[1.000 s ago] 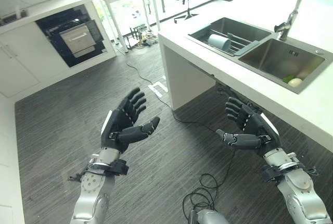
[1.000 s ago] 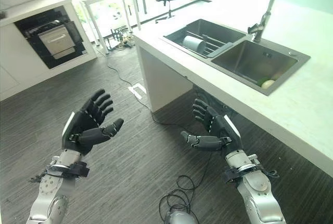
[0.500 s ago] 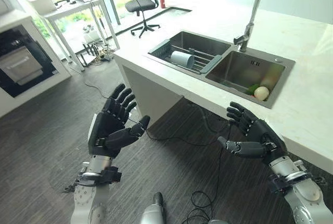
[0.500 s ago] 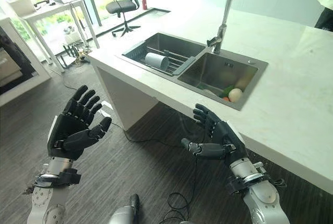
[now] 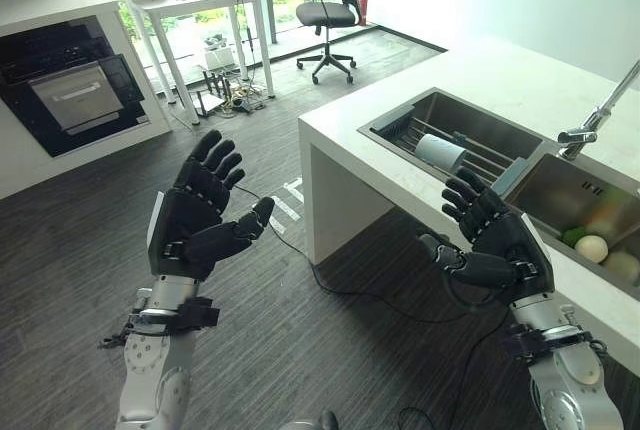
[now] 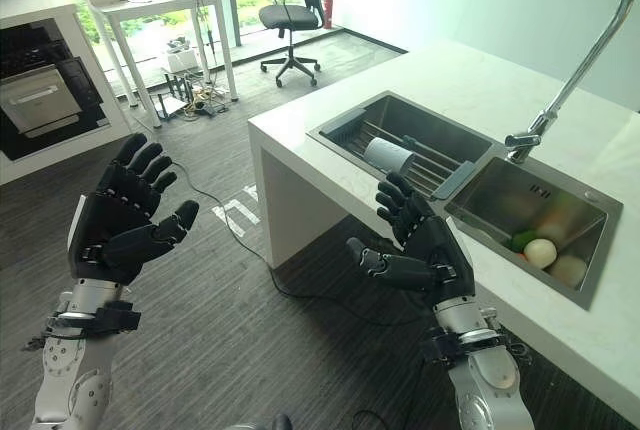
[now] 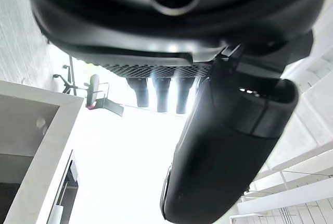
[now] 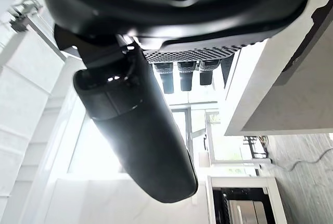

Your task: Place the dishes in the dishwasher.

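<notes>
Two empty hands, left hand (image 5: 190,225) and right hand (image 5: 497,245), hover open beside one sink (image 5: 470,130).

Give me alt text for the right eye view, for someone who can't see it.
Both robot hands, the left hand and right hand, hover open and empty over a dark floor beside a white counter. Its double sink holds a white cup lying on a rack on one side, produce in the other.
</notes>
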Controlling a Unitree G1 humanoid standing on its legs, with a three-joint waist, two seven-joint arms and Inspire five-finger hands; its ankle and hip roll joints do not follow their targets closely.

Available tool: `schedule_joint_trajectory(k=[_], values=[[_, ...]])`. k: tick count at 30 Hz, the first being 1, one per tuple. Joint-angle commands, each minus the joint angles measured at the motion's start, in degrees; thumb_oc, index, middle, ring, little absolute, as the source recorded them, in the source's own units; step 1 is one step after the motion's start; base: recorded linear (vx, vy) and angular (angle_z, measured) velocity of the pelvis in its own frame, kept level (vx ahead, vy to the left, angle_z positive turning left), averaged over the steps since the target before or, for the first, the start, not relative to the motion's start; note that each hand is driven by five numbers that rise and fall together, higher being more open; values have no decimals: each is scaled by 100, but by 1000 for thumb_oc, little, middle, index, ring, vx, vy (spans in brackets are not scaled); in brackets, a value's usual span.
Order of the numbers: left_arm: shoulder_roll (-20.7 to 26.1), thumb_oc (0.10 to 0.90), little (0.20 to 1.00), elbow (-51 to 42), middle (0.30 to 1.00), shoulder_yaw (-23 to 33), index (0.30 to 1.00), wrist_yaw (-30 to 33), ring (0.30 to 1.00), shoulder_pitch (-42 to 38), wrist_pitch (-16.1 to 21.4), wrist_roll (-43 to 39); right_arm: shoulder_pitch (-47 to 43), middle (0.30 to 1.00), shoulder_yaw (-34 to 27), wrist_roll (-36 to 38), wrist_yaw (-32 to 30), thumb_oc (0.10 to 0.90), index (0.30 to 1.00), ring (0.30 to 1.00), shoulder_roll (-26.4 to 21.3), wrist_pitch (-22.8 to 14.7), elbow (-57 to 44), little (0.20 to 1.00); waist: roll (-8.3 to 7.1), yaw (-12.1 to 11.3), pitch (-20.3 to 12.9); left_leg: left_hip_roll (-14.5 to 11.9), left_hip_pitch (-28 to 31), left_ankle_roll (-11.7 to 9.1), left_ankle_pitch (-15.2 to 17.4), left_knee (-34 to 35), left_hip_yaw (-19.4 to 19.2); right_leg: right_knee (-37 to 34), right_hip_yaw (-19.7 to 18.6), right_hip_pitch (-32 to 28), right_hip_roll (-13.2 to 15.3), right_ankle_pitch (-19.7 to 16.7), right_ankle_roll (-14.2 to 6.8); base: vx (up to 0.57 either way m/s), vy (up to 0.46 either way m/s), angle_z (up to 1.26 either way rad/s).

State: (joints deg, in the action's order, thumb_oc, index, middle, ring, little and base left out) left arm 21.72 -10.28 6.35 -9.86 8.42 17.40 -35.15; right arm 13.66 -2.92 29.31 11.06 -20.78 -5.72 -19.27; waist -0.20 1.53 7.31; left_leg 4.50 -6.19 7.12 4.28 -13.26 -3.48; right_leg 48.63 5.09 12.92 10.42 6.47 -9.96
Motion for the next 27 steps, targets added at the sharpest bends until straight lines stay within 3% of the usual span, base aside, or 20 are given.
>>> schedule_joint_trajectory(k=[1,2,4,6,7,9,14,16,18,19,20,22,24,25,27], values=[[272,800,900,-898,900,150,900,-92,900,-420,354,64,-535,900,-487,215,-109,800,900,900,-280,-778,-305,900,-24,19,-159,-284,-36,-669,685,-393,84,-2794,979,-816,-741,-700,212,259,-57,-9],[298,800,900,-881,900,164,900,-87,900,-411,364,71,-503,900,-541,270,-41,800,900,900,-304,-804,-288,900,-84,54,-125,-267,58,-685,750,-393,26,-3144,1083,-760,-716,-641,208,212,-89,-13],[313,800,900,-888,900,162,900,-56,900,-363,374,95,-462,900,-593,364,2,800,900,900,-359,-828,-299,900,-224,88,-74,-192,237,-702,896,-393,-120,-3144,1184,-414,-485,-516,166,205,-108,-7],[292,800,900,-916,900,144,900,41,900,-331,375,179,-567,900,-500,357,12,800,900,900,-321,-788,-292,900,-259,38,-70,-232,427,-721,1061,-393,-316,-3144,1511,-169,-81,-821,92,206,-115,-42],[287,800,900,-937,900,156,900,56,900,-311,388,196,-631,900,-442,290,-3,800,900,900,-312,-792,-256,900,-256,-3,-74,-275,478,-727,1114,-393,-401,-3144,1610,-177,5,-733,97,187,-159,-63],[288,800,900,-1012,900,91,900,116,900,-285,371,150,-748,900,-358,245,-184,800,900,900,-396,-813,-186,900,-246,-35,-118,-327,585,-740,1208,-393,-456,-3144,1392,-260,-135,-346,119,213,-231,-61],[207,800,900,-1020,900,-60,900,251,900,-483,309,-57,-1019,900,-202,0,-430,800,900,900,-445,-810,-97,900,-228,24,-327,-366,696,-797,1181,-393,-764,-3144,1124,-288,-278,-136,262,216,-225,-25],[147,800,900,-1009,900,-70,900,315,900,-509,325,-148,-956,900,-250,-21,-467,800,900,900,-477,-881,-88,900,-188,66,-336,-441,794,-942,862,-393,-874,-3144,1056,-303,-351,-66,331,162,-180,-44],[78,800,900,-986,900,-131,900,410,900,-554,347,-168,-868,900,-392,63,-493,800,900,900,-566,-967,-78,900,-192,122,-315,-585,958,-1288,-136,-393,-1059,-3144,985,-414,-398,85,479,229,-234,-11],[54,800,900,-991,900,-124,900,399,900,-556,360,-185,-851,900,-451,63,-477,800,900,900,-586,-973,-83,900,-267,112,-291,-562,1040,-1410,-528,-397,-1160,-3144,948,-469,-341,128,532,191,-232,-33],[11,800,900,-1025,900,-102,900,375,900,-507,482,-168,-826,900,-541,52,-460,800,900,900,-644,-963,-131,900,-373,97,-150,-656,613,-1523,-743,-1364,-1129,-3144,852,-599,-299,200,632,116,-171,-45],[-19,800,900,-1036,900,-48,900,349,900,-470,529,-132,-821,900,-585,21,-461,800,900,900,-640,-907,-165,900,-390,94,-101,-750,337,-1419,-614,-1414,-1056,-3144,786,-647,-337,210,625,123,-77,-35],[2,800,900,-1044,900,36,900,300,900,-447,521,-114,-873,900,-599,14,-477,800,900,900,-640,-852,-159,900,-384,71,-98,-748,403,-1295,-462,-924,-1056,-3144,697,-657,-366,218,575,154,53,-38],[33,800,900,-1033,900,101,900,383,900,-393,642,179,-915,900,-608,47,-416,800,900,900,-631,-825,-131,900,-314,68,-111,-784,585,-1249,-323,-393,-993,-3144,599,-687,-456,273,531,134,155,-51],[144,800,900,-1011,900,252,900,450,900,-268,741,322,-912,900,-662,81,-224,800,900,900,-576,-775,-106,900,-88,93,-178,-1033,139,-1250,355,-393,-612,-3144,343,-637,-730,324,459,176,260,-64]])
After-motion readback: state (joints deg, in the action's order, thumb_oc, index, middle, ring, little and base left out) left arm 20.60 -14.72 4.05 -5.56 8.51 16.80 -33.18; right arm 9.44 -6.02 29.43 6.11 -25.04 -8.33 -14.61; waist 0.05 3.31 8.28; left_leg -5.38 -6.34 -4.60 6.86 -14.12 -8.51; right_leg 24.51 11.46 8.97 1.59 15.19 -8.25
